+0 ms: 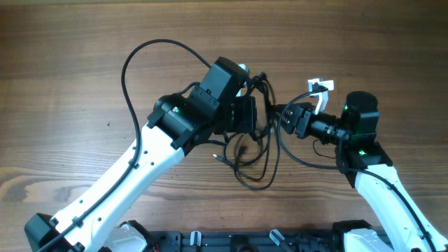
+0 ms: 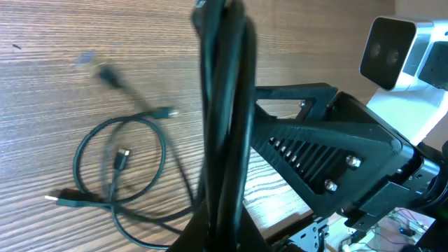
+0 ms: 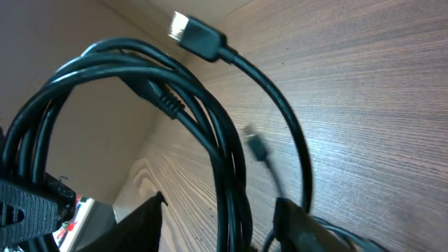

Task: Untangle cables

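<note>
The main risk is that the tangle gets pulled tighter instead of coming loose. The cables [image 2: 224, 105] run as a thick, slack bundle between the two grippers, held off the table [image 1: 84, 56]. If the arms move apart from here, the crossings in the bundle would probably cinch down. A second risk is a snag. The silvery plug [image 3: 183, 28] sticks out above the bundle, and its cord arcs over the other strands, so it could catch on a strand or a finger as the cords slide. A sharp tug could also whip the slack off the table or pull the bundle out of the grip.

The left gripper [image 1: 246, 112] appears clamped on the bundle, which rises straight up from it in the left wrist view (the fingertips themselves are hidden behind the cords). The right gripper [image 1: 285, 115] has its fingers [image 3: 301, 220] apart, with several strands passing between them and not pinched.

The cords are thin, black and glossy, and at least four lie side by side in the lifted part. Below, the slack lies on the wood in loose loops [image 2: 78, 162] with a small plug [image 2: 122, 158] resting inside them. These loops sit just in front of the grippers, near the middle of the table.
</note>
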Tool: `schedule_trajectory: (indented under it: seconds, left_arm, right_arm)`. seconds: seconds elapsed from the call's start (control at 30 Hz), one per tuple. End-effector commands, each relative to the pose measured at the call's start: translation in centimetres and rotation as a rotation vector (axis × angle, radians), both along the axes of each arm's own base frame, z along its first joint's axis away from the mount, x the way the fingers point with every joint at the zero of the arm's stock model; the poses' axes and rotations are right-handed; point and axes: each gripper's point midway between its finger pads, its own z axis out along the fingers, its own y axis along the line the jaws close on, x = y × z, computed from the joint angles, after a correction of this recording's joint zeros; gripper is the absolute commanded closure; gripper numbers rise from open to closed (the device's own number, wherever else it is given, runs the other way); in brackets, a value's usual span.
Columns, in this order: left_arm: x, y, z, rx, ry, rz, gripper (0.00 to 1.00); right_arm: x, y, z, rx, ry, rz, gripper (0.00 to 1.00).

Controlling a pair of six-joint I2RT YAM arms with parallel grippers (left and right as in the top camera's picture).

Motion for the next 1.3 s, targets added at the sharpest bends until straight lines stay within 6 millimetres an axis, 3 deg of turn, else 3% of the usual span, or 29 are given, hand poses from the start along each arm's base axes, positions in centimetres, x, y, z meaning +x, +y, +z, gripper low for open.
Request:
schedule_trajectory:
  seconds: [0.0, 0.1, 0.23, 0.6, 0.8, 0.9, 1.07, 1.27]
  left_arm:
    - [0.0, -0.4, 0.4, -0.016, -0.009, -0.023, 0.96]
    - [0.0, -0.4, 0.4, -0.017, -0.009, -0.024, 0.96]
    - [0.0, -0.6, 0.5, -0.033, 0.006, -0.008, 0.96]
    - [-0.5, -1.7, 1.2, -0.096, 0.019, -0.049, 0.96]
    - [-0.6, -1.8, 1.3, -0.102, 0.024, -0.055, 0.96]
    - [-0.6, -1.8, 1.3, -0.104, 0.025, -0.057, 0.96]
    - [-0.8, -1.9, 1.3, -0.109, 0.029, -0.063, 0.96]
    - [-1.3, -2.5, 1.6, -0.141, 0.049, -0.093, 0.96]
  right_arm:
    - [0.0, 0.1, 0.3, 0.000, -0.013, 0.007, 0.59]
    - [0.0, 0.1, 0.3, 0.000, -0.013, 0.007, 0.62]
    - [0.0, 0.1, 0.3, 0.000, -0.013, 0.007, 0.57]
    - [0.2, 0.0, 0.3, -0.004, -0.015, 0.001, 0.57]
    - [0.2, -0.1, 0.2, -0.009, -0.017, -0.005, 0.85]
    - [0.2, -0.1, 0.2, -0.009, -0.017, -0.005, 0.91]
    - [0.3, -0.1, 0.2, -0.009, -0.017, -0.006, 0.81]
    - [0.3, -0.1, 0.2, -0.011, -0.018, -0.009, 0.80]
